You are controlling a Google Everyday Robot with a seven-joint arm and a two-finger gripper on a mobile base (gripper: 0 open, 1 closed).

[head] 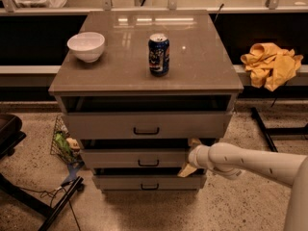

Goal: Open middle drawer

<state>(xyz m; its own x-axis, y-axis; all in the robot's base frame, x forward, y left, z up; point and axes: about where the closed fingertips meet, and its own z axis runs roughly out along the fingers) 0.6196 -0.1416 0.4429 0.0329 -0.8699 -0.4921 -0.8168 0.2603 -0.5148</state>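
The middle drawer (120, 158) is a grey-beige flat front with a small black bar handle (148, 163), set between the taller top drawer (106, 125) and the bottom drawer (120, 182). It stands out slightly from the cabinet, with a dark gap above it. My gripper (190, 157) comes in from the right on a white arm and sits at the right end of the middle drawer's front, well right of the handle. It is open, with one finger (195, 142) above the front's edge and the other finger (186, 171) below it.
The cabinet top (202, 66) holds a white bowl (86, 46) and a blue soda can (159, 55). A yellow cloth (270, 64) lies on the shelf at right. A wire basket with litter (65, 146) and a black stand (29, 196) are on the floor at left.
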